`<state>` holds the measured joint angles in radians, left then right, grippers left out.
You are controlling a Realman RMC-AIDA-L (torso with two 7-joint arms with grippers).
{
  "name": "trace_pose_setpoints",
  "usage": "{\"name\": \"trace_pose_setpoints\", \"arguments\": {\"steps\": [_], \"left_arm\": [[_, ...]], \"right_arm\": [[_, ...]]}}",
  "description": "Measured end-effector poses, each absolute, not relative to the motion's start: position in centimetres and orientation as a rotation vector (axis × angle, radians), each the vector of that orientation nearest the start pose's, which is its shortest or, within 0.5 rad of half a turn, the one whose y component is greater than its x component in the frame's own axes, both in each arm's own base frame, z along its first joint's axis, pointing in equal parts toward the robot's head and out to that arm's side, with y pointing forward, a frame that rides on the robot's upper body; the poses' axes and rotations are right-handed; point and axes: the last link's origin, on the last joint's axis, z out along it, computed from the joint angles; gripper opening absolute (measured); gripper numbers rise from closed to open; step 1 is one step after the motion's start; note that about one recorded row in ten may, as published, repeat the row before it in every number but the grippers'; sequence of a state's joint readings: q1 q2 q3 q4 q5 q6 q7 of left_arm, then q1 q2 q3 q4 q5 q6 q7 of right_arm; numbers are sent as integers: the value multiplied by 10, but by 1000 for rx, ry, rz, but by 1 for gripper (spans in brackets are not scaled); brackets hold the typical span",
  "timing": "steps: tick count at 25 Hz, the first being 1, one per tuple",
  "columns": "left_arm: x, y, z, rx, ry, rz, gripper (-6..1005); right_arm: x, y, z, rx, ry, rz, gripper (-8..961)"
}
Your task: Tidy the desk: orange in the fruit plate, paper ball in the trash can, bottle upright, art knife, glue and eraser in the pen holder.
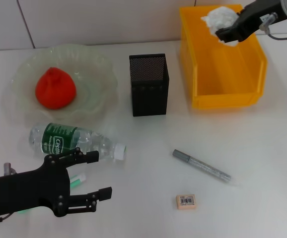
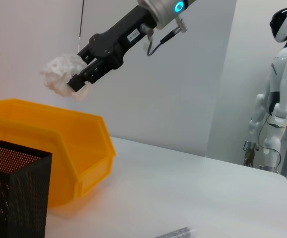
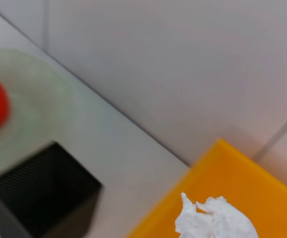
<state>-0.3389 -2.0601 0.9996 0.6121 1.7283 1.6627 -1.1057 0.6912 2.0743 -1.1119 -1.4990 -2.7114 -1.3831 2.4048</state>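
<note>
Paper ball (image 1: 221,20), white and crumpled, pinched between the fingers of the right gripper (image 1: 226,33) and held in the air above the far end of the yellow trash can (image 1: 223,94), clear of its walls; seen likewise in the left wrist view, paper ball (image 2: 63,74) clamped at the tip of the right gripper (image 2: 81,79) over the yellow trash can (image 2: 84,144); in the right wrist view, the paper ball (image 3: 217,218) above the bin's yellow rim (image 3: 223,163). Just left of the bin, black mesh pen holder (image 1: 149,84), upright on the white desk (image 1: 262,158). Further left, orange (image 1: 55,88) already resting in the pale green fruit plate (image 1: 96,69). In front of the plate, bottle (image 1: 74,140) with green label and white cap, lying on its side, cap pointing right. Near the front of the desk, grey art knife (image 1: 201,165) lying at a slant, with the eraser (image 1: 185,201) close by, in front of it and apart from it. Glue (image 1: 77,178), a green-and-white stick, partly hidden under the left gripper (image 1: 101,174), which hangs low at the front left with fingers spread wide, holding nothing, one finger close beside the bottle
</note>
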Motion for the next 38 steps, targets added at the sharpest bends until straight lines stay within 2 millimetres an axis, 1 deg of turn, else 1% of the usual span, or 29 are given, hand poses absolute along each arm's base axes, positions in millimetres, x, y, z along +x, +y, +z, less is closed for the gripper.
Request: {"name": "trace_pose_setpoints", "arguments": {"steps": [4,8,9,13,19,23,24,25,27,29,32,33,34,35,38], "left_arm": [[-275,263,-22,-2840,-374,-859,864],[-276,263,-22,-2843,-374,-852,863],[-276,263,-22,-2843,-374,-852,863],[-276,263,-22,-2843,-375,-849,863],[-276,263,-22,-2843,-375,-849,863],[-277,262,-23,-2842,-379,-848,863],[-277,262,-23,-2842,-380,-847,863],[-277,262,-23,-2842,-380,-847,863],[-278,262,-21,-2838,-379,-845,863],[-278,262,-21,-2835,-379,-846,862],[-279,261,-20,-2832,-377,-849,862],[-279,261,-20,-2832,-377,-849,862],[-279,261,-20,-2832,-376,-849,862],[-279,261,-20,-2832,-376,-849,862],[-279,261,-19,-2825,-359,-850,862]], "right_arm": [[163,426,87,-2230,609,-265,461],[170,430,83,-2218,628,-264,461],[174,432,82,-2210,633,-259,474],[176,433,79,-2209,630,-261,525],[182,435,76,-2207,655,-263,730],[182,434,77,-2203,658,-251,770],[180,433,79,-2203,667,-212,780],[180,433,79,-2203,667,-212,790],[175,429,82,-2223,670,-129,810],[167,419,87,-2258,649,-21,830],[155,400,94,-2323,584,175,840],[154,393,96,-2343,566,229,840],[152,378,98,-2393,522,350,840],[152,378,98,-2393,522,350,840],[161,358,99,-2438,484,465,840]]}}
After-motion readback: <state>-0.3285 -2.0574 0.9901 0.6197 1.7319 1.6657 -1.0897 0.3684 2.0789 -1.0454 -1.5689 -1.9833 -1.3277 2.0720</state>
